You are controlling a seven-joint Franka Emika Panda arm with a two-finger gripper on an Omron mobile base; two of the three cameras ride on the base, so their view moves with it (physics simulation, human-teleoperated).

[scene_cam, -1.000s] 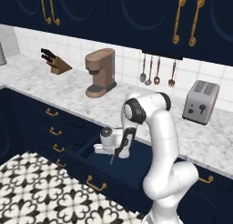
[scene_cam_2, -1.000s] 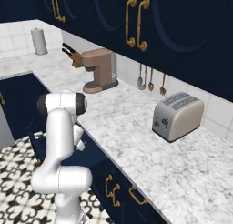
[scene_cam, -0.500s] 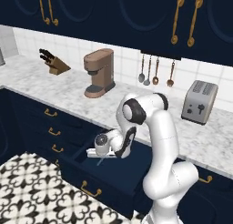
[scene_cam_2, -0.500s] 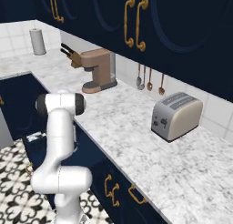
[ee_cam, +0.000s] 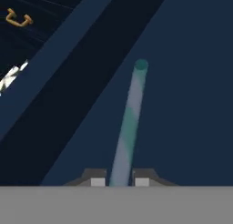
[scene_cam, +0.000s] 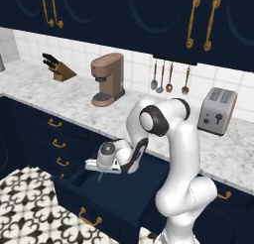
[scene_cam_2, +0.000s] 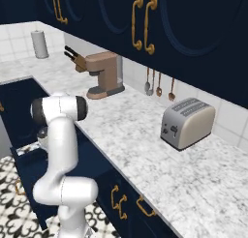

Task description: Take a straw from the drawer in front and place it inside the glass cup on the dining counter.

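The wide navy drawer point(scene_cam: 116, 201) stands pulled out below the worktop, and its dark blue inside point(ee_cam: 182, 104) lies under the hand. My gripper point(scene_cam: 100, 172) points down into it from the left end of the bent arm. The straw point(ee_cam: 129, 123), a thin pale bluish stick with teal bands, runs out from between the two finger tips. The gripper point(ee_cam: 120, 180) is shut on the straw's near end, and the far end hangs free above the drawer floor. The glass cup and the dining counter are out of view.
The drawer's gold handle point(scene_cam: 90, 219) is on its front. Narrower stacked drawers point(scene_cam: 54, 139) are to the left. On the marble worktop point(scene_cam: 74, 96) stand a knife block point(scene_cam: 57, 69), a brown coffee machine point(scene_cam: 107, 79) and a toaster point(scene_cam: 217, 110). Patterned floor point(scene_cam: 30, 203) lies below.
The jaws still hold the straw. The hand has drifted a little to the left over the open drawer.
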